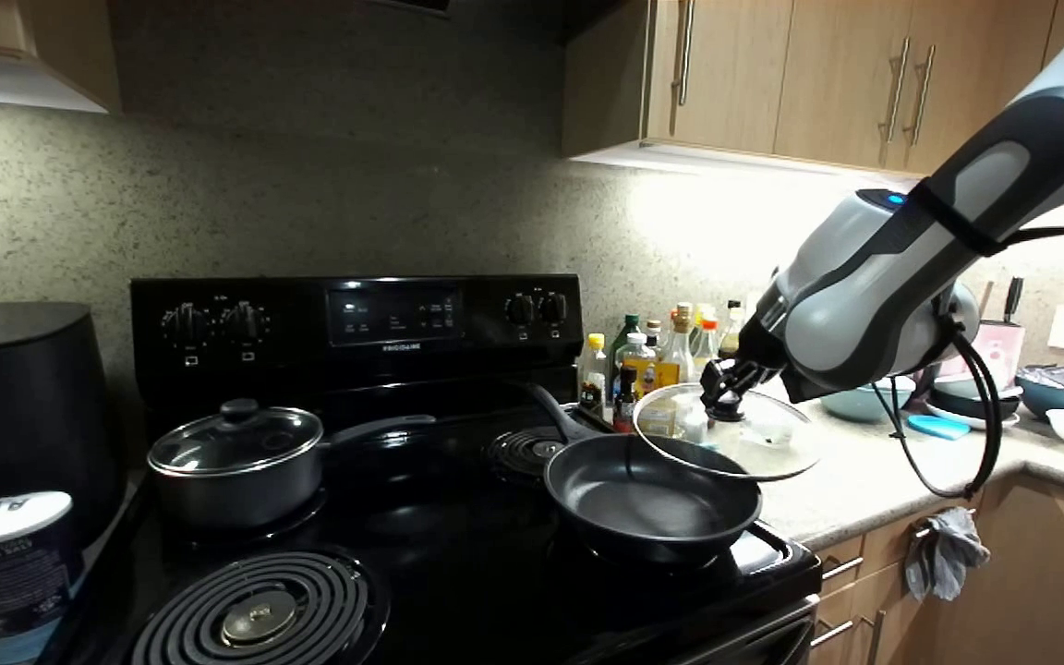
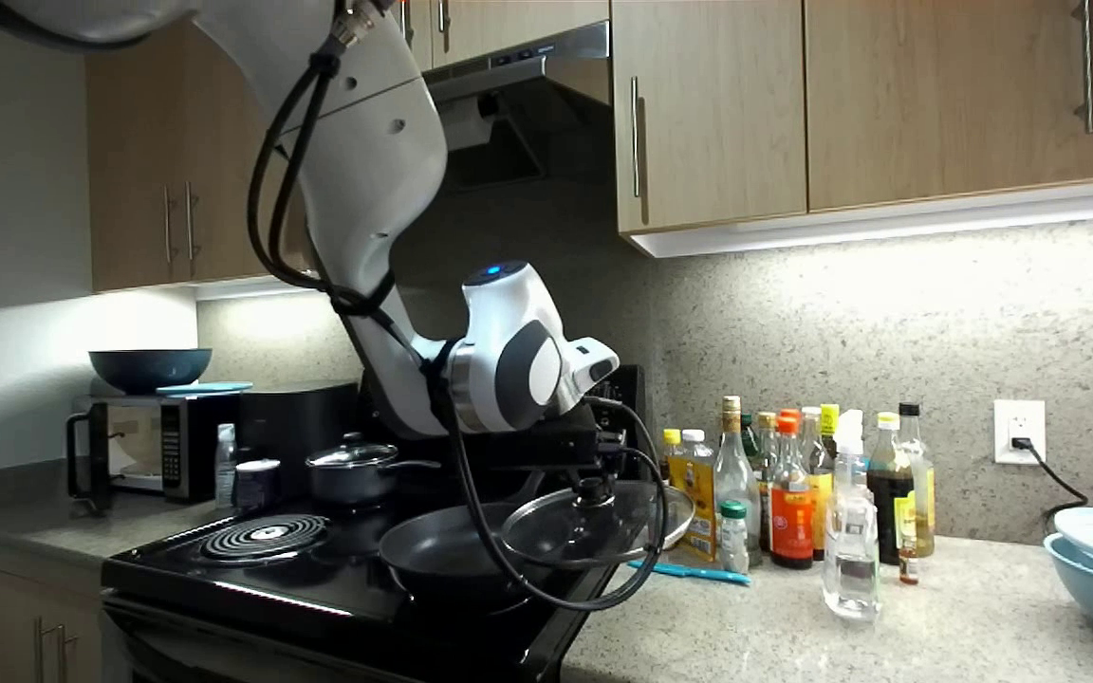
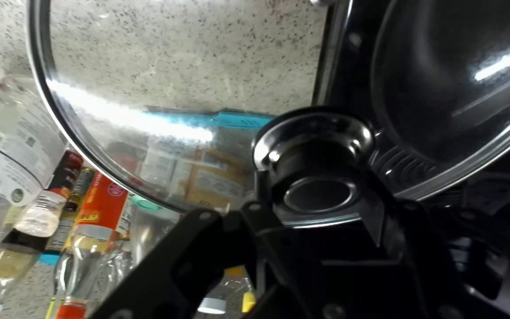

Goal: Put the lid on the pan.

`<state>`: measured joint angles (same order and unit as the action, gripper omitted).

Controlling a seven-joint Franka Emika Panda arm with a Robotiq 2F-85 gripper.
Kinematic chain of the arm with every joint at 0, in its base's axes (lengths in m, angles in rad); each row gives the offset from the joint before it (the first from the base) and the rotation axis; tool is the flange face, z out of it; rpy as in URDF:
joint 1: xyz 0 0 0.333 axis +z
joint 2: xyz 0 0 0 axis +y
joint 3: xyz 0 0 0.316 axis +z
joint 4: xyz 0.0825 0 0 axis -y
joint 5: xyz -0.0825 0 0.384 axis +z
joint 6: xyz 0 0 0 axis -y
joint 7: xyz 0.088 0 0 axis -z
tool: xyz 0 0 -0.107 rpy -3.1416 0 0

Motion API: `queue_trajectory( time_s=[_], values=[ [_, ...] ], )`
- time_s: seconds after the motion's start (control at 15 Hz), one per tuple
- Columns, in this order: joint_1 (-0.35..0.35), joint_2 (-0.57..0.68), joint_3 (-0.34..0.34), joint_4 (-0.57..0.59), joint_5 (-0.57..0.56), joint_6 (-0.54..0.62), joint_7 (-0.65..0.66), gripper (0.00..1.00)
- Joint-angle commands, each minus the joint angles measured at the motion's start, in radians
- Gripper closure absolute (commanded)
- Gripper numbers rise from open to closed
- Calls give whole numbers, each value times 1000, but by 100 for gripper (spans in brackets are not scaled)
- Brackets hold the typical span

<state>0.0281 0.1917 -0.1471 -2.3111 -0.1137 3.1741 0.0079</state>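
Currently, lid (image 1: 754, 445): held aloft, tilted rather than level in both exterior views, beside the pan (image 1: 647, 499) and overlapping its outline there; not yet on. Cannot tell whether touching.
hand (image 3: 319, 192): clamped on the lid's knob (image 2: 592, 491) from both sides, clear in the wrist view.
pan: uncovered on the stove (image 1: 458, 554), handle (image 1: 558, 411) toward the back, rim near the side next to the bench (image 2: 717, 636).
lid to pan: off centre, judging by pan seen through one part of the glass and bench through another in the wrist view. Calls, probably, for a sideways shift and levelling before any lowering.
rim: likely to land edge-first if lowered at this slant; could catch inside the pan, or shove the pan across the stove.
knob: a single small hold; may let the lid swivel or tip further after a knock.
handle: rising above the pan's rim, so a possible stop for the lid if carried too far back.
bottles (image 2: 791, 507): near the lid in both exterior views, gap hard to judge; could topple from a backward swing.
lid on pan: safe to let go of only once level and seated all round; letting go early, with part of the rim hidden behind the hand, could drop the glass half into the pan.
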Motion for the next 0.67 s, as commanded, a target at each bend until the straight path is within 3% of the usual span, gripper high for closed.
queue_trajectory(
  time_s=[0.0,0.33,0.4,0.47,0.6],
  values=[
    [111,-10,-80,-16,-100,6,4,75],
    [274,4,-184,-6,-195,30,21,75],
    [224,10,-140,-5,-148,3,3,75],
    [238,12,-145,-5,-149,2,5,50],
    [237,13,-143,-4,-149,2,5,50]
  ],
)
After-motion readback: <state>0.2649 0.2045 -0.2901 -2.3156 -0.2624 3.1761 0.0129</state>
